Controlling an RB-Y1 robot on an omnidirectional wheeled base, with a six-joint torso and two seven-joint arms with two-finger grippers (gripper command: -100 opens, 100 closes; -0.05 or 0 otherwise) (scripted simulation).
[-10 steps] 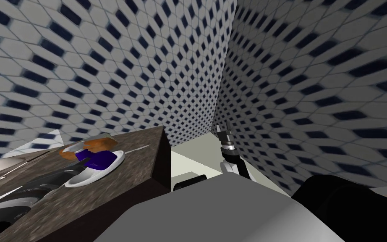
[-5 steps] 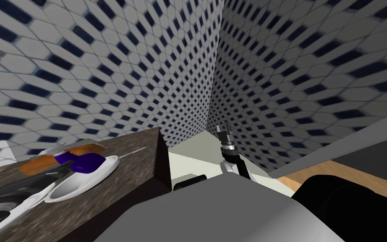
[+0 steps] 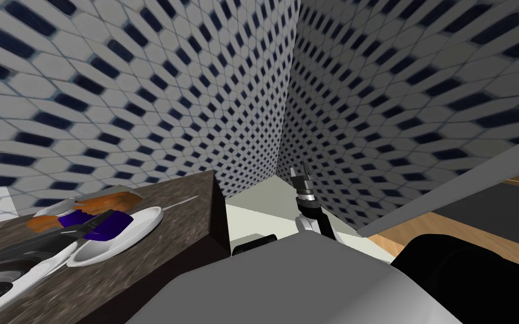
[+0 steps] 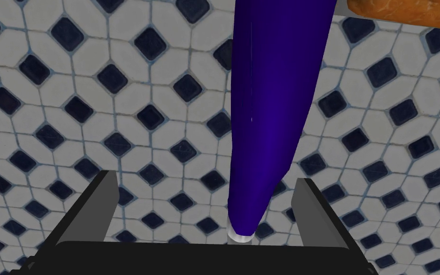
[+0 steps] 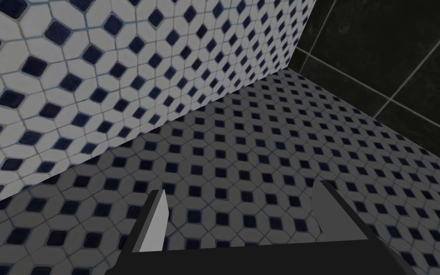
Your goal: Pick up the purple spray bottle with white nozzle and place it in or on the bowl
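On the dark counter (image 3: 196, 194), the purple bottle (image 4: 274, 95) lies across the white bowl (image 3: 147, 220), beside an orange-brown thing (image 3: 109, 201). Our left gripper (image 4: 204, 177) straddles the bottle with its fingers spread wide, neither pressing it. Our right gripper (image 5: 243, 200) hangs near the tiled wall, its fingers parted.

Walls (image 3: 140, 84) tiled in white with dark blue diamonds meet in a corner at my twelve o'clock, above a strip of pale floor (image 3: 258, 205). A dark speckled counter (image 3: 157, 247) runs off at my ten o'clock. It carries orange-brown lumps (image 3: 112, 199) and, at their three o'clock, a thin grey sliver (image 3: 180, 201) lying flat. At my two o'clock a grey panel (image 3: 455, 191) slants across, with wood flooring (image 3: 421, 228) beneath it. In the right wrist view, black tiles (image 5: 395, 57) adjoin the patterned wall.
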